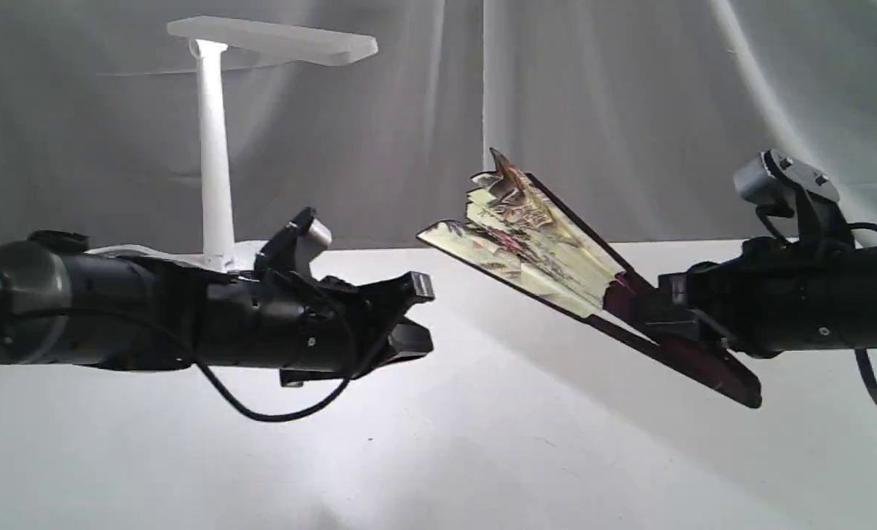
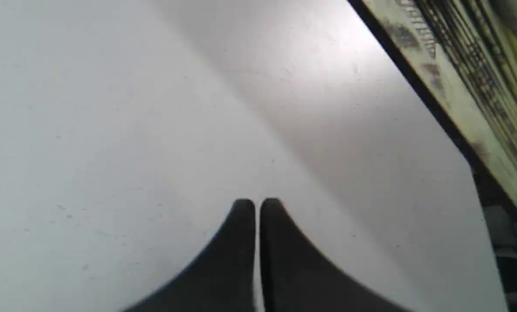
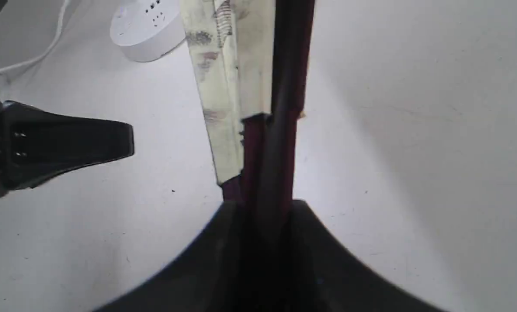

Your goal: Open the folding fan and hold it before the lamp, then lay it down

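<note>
Your right gripper point(image 3: 265, 208) clamps the smooth maroon ribs of the part-opened folding fan point(image 1: 534, 235), its pleated paper leaf pointing toward ten o'clock; your left gripper point(image 2: 257, 206) is clenched.

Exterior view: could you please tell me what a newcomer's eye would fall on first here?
The folding fan stands out first, partly spread and tilted in mid-air right of centre, clamped at its maroon ribs by the right gripper. Next comes the white lamp standing at the back left, beyond the left gripper, which is shut on nothing.
</note>
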